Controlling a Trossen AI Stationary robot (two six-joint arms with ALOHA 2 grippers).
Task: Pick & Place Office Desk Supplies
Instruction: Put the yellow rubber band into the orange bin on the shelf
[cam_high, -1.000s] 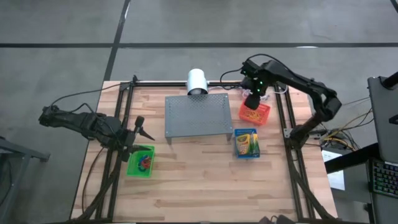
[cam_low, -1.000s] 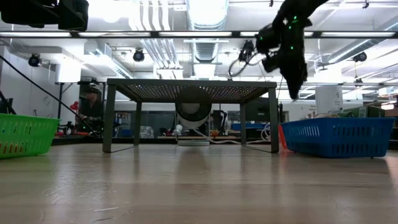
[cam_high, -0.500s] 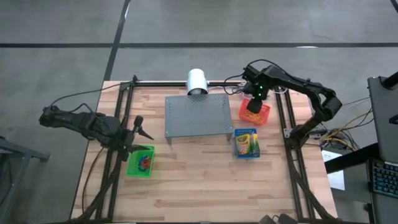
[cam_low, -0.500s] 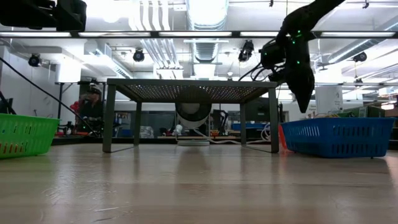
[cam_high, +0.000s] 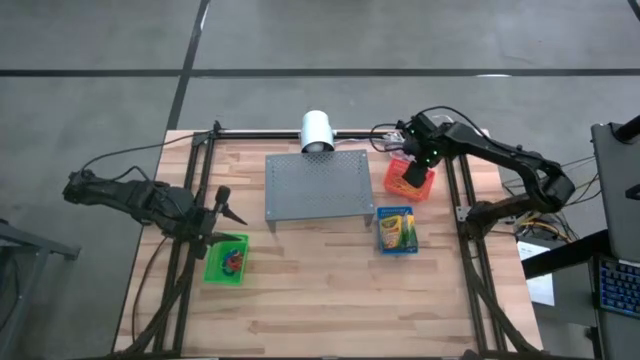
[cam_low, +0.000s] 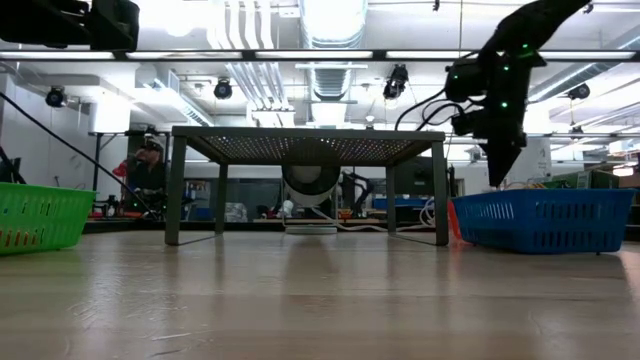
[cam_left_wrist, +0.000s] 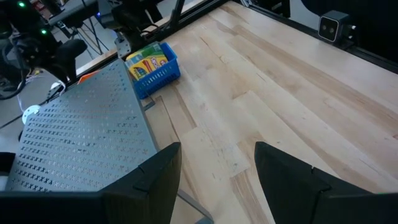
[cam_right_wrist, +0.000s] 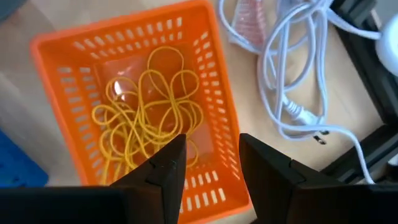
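Thin tan rubber bands (cam_right_wrist: 149, 115) lie in a heap on the floor of the red-orange mesh basket (cam_high: 421, 189) at the far right. My right gripper (cam_right_wrist: 210, 177) hangs open a little above them, pointing steeply down, with nothing between its fingers; the low view shows it (cam_low: 500, 165) in the air. The green-and-yellow crayon box (cam_high: 396, 229) lies in the blue basket (cam_high: 381, 245). Small red and blue bands (cam_high: 232, 261) lie in the green basket (cam_high: 212, 270). My left gripper (cam_high: 226, 208) waits open above the table's left side, over bare wood (cam_left_wrist: 217, 183).
The grey perforated stand (cam_high: 315, 188) occupies the table's far middle, between the arms. A white cable (cam_right_wrist: 292, 74) lies coiled on the wood just beyond the red-orange basket, beside the black frame rail (cam_high: 452, 180). Bare wood fills the near half of the table.
My right gripper has sunk toward the red-orange basket and drifted toward the table's right edge, tipping to point more steeply down. Its finger gap looks unchanged. Nothing on the table has moved.
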